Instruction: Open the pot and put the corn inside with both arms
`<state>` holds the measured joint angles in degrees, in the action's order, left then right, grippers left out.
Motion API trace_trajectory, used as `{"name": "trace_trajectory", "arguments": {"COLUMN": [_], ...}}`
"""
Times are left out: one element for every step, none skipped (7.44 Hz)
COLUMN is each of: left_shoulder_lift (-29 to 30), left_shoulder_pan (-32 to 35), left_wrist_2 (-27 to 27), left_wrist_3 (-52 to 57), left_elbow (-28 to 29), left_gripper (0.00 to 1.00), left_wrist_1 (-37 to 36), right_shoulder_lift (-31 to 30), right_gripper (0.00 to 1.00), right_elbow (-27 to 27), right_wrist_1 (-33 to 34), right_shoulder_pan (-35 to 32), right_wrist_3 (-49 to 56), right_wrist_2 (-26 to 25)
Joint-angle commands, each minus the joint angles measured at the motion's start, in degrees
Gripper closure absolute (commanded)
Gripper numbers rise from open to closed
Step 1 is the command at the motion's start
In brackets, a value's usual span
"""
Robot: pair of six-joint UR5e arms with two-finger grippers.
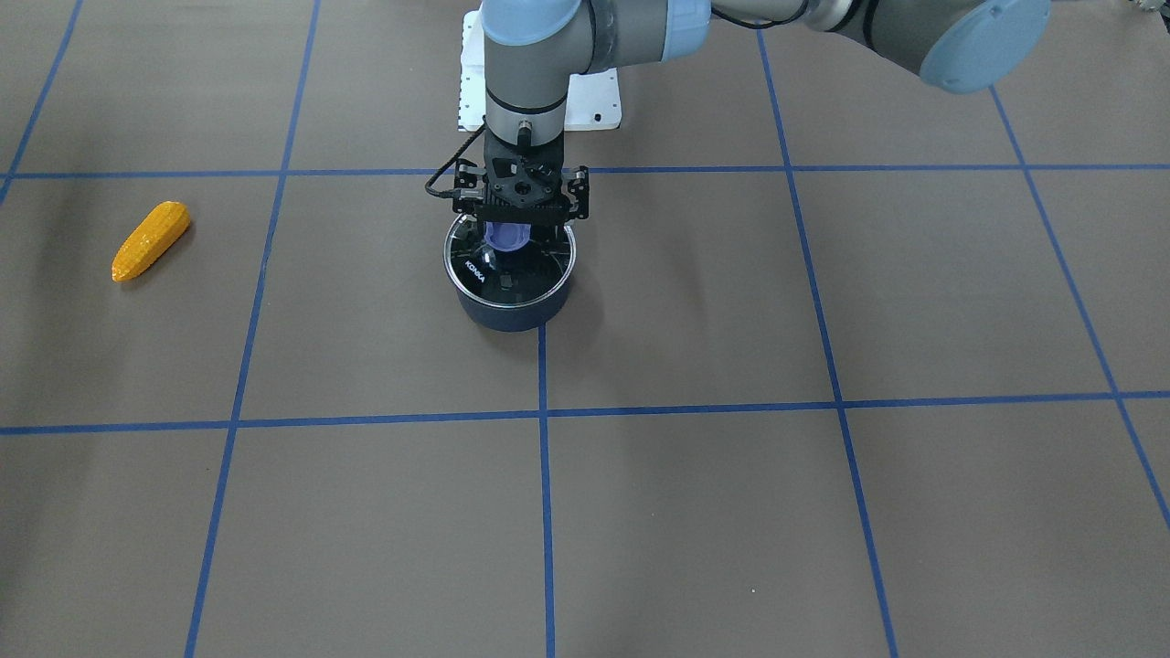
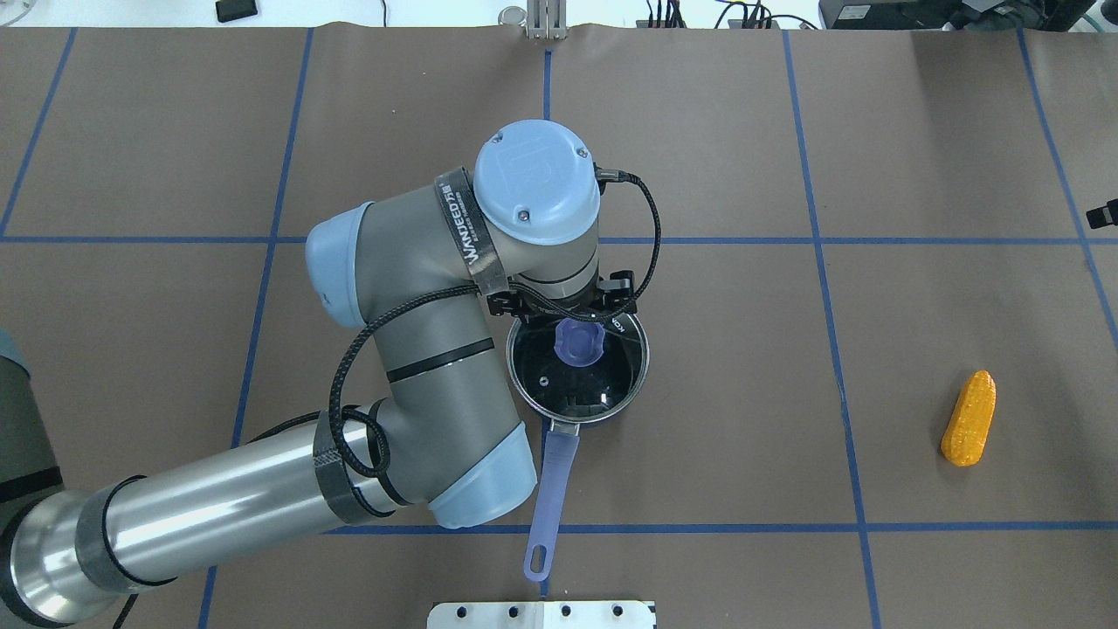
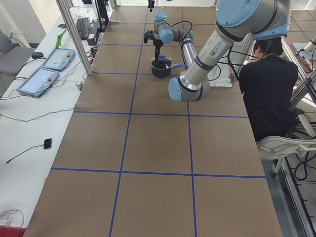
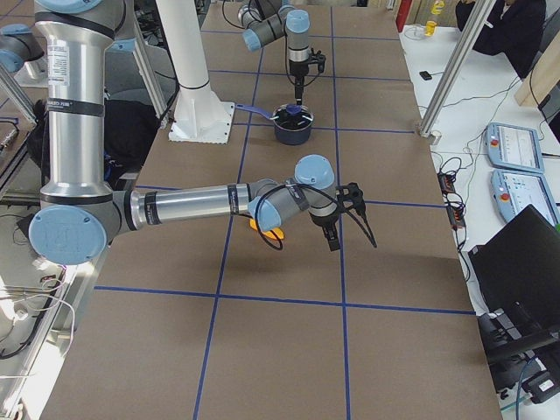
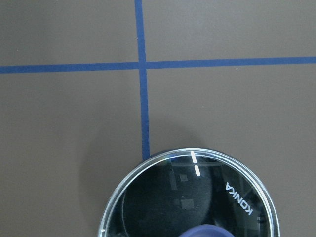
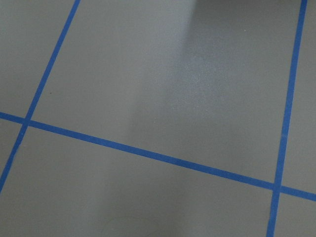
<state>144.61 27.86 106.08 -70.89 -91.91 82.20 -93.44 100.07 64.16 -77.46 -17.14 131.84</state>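
Observation:
The dark-blue pot [image 1: 512,309] stands at the table's middle, its glass lid [image 1: 516,272] seated on it and its long blue handle [image 2: 556,463] pointing at the robot. My left gripper [image 1: 514,227] hangs straight down over the lid's blue knob [image 2: 576,341], fingers apart on either side of it. The left wrist view shows the lid [image 5: 187,202] close below. The corn [image 2: 968,418] lies on the table far to the right, but on the left in the front view [image 1: 151,240]. My right gripper [image 4: 337,229] hovers beyond the corn [image 4: 262,229]; I cannot tell its state.
The white base block [image 2: 541,614] sits at the robot's edge of the table. An operator [image 3: 269,84] sits beside the table. Teach pendants [image 3: 44,74] lie on a side bench. The right wrist view shows only brown table with blue tape lines [image 6: 148,153].

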Motion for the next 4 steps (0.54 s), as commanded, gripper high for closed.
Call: {"name": "trace_trajectory", "arguments": {"left_shoulder_lift": [0.5, 0.4, 0.4, 0.5], "left_shoulder_pan": [-1.4, -2.1, -2.7, -2.7], "left_wrist_2": [-1.0, -2.4, -3.4, -3.4], "left_wrist_3": [-1.6, -2.1, -2.8, -2.8], "left_elbow": [1.5, 1.6, 2.0, 2.3], "left_gripper": [0.01, 0.02, 0.02, 0.05], "left_wrist_1": [0.1, 0.2, 0.4, 0.7], "right_shoulder_lift": [-0.1, -0.1, -0.1, -0.1], "right_gripper": [0.0, 0.0, 0.0, 0.0], "right_elbow": [-0.1, -0.1, -0.1, -0.1], "right_wrist_1": [0.0, 0.0, 0.0, 0.0], "right_shoulder_pan": [0.0, 0.0, 0.0, 0.0], "right_wrist_3": [0.0, 0.0, 0.0, 0.0], "right_wrist_2": [0.0, 0.0, 0.0, 0.0]}}
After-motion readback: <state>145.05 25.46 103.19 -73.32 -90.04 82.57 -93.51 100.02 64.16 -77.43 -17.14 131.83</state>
